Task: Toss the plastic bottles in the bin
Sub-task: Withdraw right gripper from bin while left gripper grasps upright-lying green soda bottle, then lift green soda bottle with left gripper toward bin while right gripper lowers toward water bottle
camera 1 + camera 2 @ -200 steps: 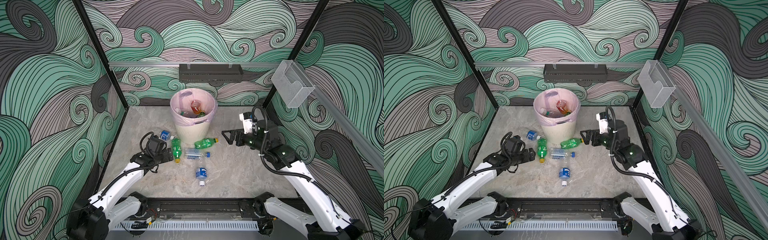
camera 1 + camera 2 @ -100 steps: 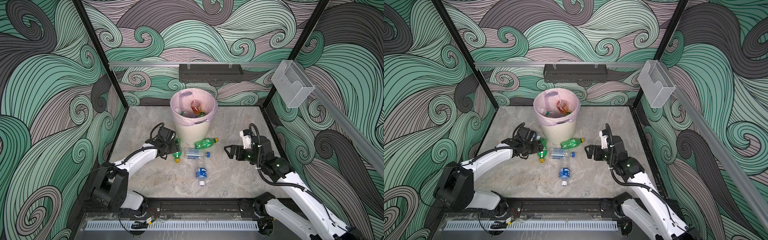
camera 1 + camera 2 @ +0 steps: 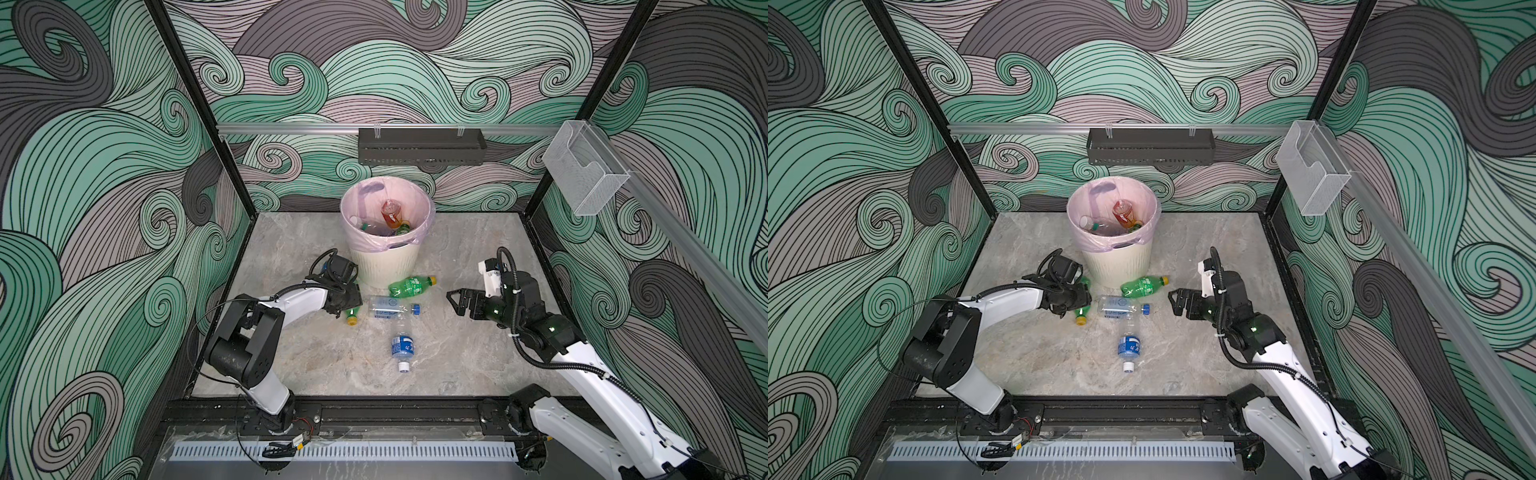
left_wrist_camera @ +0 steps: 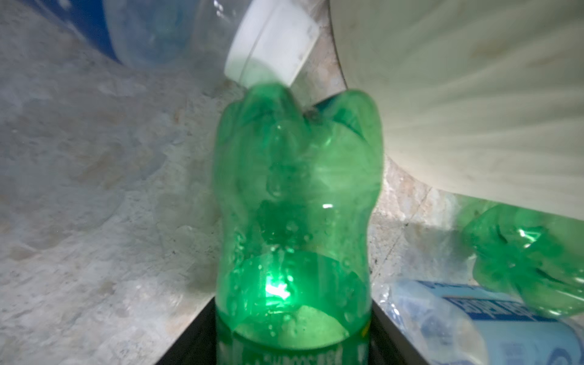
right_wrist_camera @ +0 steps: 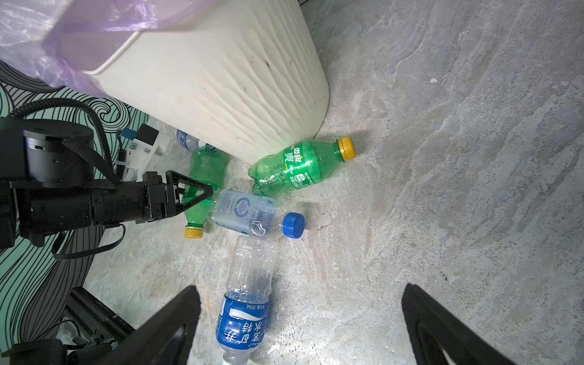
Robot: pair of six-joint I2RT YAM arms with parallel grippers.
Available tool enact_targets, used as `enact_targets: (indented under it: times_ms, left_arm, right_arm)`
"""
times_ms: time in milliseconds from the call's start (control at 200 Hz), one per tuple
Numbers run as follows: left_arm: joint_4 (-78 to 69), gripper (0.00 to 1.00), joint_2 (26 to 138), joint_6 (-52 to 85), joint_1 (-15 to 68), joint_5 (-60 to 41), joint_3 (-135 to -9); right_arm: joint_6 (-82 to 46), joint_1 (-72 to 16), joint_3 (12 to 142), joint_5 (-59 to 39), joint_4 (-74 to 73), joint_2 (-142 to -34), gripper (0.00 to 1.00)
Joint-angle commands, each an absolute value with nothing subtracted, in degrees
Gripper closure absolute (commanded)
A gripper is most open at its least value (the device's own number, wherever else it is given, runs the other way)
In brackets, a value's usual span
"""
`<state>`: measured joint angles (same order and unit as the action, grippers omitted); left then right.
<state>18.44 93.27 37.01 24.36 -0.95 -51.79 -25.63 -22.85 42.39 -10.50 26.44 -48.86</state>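
Observation:
The cream bin (image 3: 386, 266) (image 3: 1117, 262) with a pink liner stands mid-back and holds several bottles, one with orange liquid (image 3: 391, 214). My left gripper (image 3: 349, 301) (image 5: 202, 192) is low beside the bin, its fingers pressed on both sides of a lying green bottle (image 4: 294, 189) (image 5: 205, 167). On the floor nearby lie a second green bottle (image 3: 409, 286) (image 5: 294, 169), a clear blue-capped bottle (image 3: 388, 307) (image 5: 243, 211) and a blue-labelled white-capped bottle (image 3: 402, 345) (image 5: 245, 300). My right gripper (image 3: 455, 302) (image 5: 300, 289) hangs open and empty, right of them.
Another blue-labelled bottle (image 4: 142, 31) (image 5: 186, 140) lies against the bin behind the left gripper. A black perforated tray (image 3: 422, 145) hangs on the back rail. A clear plastic box (image 3: 582, 174) is on the right wall. The black arm rail (image 3: 374, 411) runs along the front.
My left arm has reached forward to the green bottle by the bin, and its jaws have narrowed onto it. The right gripper, still open, has drawn back towards the front and lower.

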Motion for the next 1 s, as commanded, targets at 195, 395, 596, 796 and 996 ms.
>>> enact_targets:
  times_ms: [195, 395, 596, 796, 996]
  left_arm:
    - [17.6, 0.46, 92.3, 37.1, 23.8, -1.6, -50.8]
    - [20.6, 0.49, 85.8, 36.4, 23.9, -0.7, -47.9]
    - [25.1, 0.49, 74.7, 35.8, 23.8, 1.2, -44.8]
    - [30.4, 0.48, 64.0, 37.8, 23.7, 4.1, -41.4]
    - [31.8, 0.49, 52.6, 38.9, 23.6, 9.9, -37.7]
  right_arm:
    - [-26.6, -22.7, 42.4, -10.2, 25.3, -49.8, 0.00]
    - [-26.4, -22.6, 42.0, -9.2, 25.8, -50.0, 0.00]
    - [-27.2, -22.7, 41.8, -5.4, 27.5, -52.5, 0.00]
    - [-28.3, -22.7, 42.4, -5.4, 27.5, -55.3, 0.00]
    - [-28.5, -22.7, 42.3, -5.4, 27.3, -56.4, 0.00]
